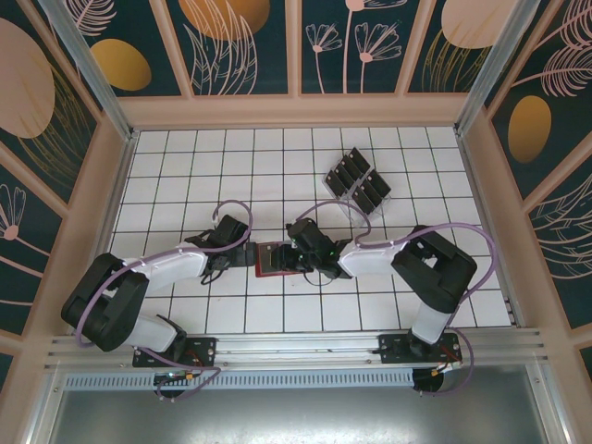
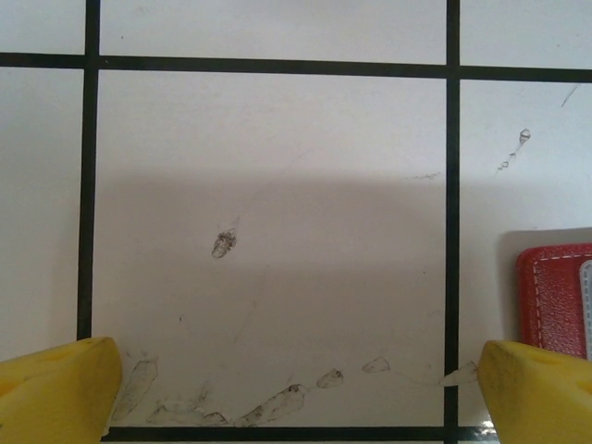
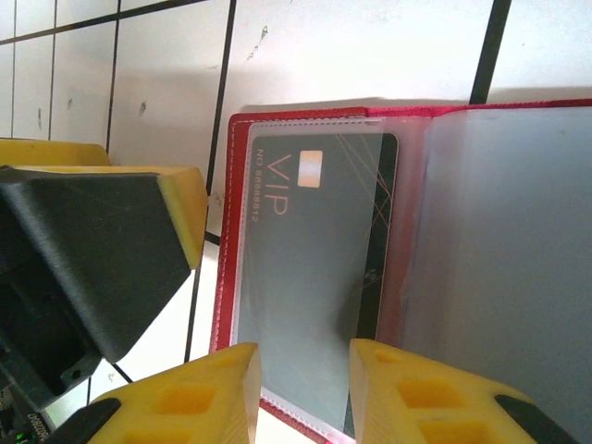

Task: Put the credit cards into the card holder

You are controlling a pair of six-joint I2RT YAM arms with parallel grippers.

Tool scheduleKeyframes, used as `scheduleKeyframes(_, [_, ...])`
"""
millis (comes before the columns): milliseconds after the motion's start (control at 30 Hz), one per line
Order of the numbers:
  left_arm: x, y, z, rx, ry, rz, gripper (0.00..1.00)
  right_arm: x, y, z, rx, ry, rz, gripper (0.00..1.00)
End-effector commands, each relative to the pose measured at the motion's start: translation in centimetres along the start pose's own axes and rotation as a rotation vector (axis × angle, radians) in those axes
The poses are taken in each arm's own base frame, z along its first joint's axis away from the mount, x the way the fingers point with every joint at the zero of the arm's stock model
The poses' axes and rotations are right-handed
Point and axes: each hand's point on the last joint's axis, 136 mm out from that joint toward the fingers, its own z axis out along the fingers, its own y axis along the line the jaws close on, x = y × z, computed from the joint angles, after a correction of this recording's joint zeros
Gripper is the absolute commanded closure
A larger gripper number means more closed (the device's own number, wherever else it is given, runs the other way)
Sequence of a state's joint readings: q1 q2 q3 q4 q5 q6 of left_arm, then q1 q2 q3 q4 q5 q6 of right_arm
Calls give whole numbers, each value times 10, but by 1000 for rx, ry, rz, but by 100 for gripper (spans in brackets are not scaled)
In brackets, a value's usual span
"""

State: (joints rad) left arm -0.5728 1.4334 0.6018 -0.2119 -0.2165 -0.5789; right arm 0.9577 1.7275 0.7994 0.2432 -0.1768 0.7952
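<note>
The left gripper (image 2: 296, 393) was spread wide; the right gripper (image 3: 303, 393) was narrowed over the credit card (image 3: 314, 277), grip unclear. If snagged, the card could be dragged from the card holder (image 3: 225, 305).

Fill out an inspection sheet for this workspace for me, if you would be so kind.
Surface: white tiled table with black grid lines; scuff marks on several tiles.
Job's things: red wallet lies open, with one black card in its clear sleeve; more cards stand in a rack.
Clutter: clear rack, far side, right of centre; nothing else seen.
Grippers: left gripper, jaws wide apart over bare tile beside the wallet; right gripper, jaws partly apart over the sleeved card.
Cables: purple cables loop along both arms.
Surroundings: wood-framed walls with floral panels; metal rail at the near edge.
</note>
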Motion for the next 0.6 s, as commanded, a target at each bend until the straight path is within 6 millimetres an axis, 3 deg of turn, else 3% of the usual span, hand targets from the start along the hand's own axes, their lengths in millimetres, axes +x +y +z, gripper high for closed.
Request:
scheduleKeyframes(0, [3,3,4,-6,8,10,2,1,-3,-8,20,-20,6,69])
scheduleKeyframes(567, [5,2,5,1,13,13,1,9,-9,5,28,18,12,69])
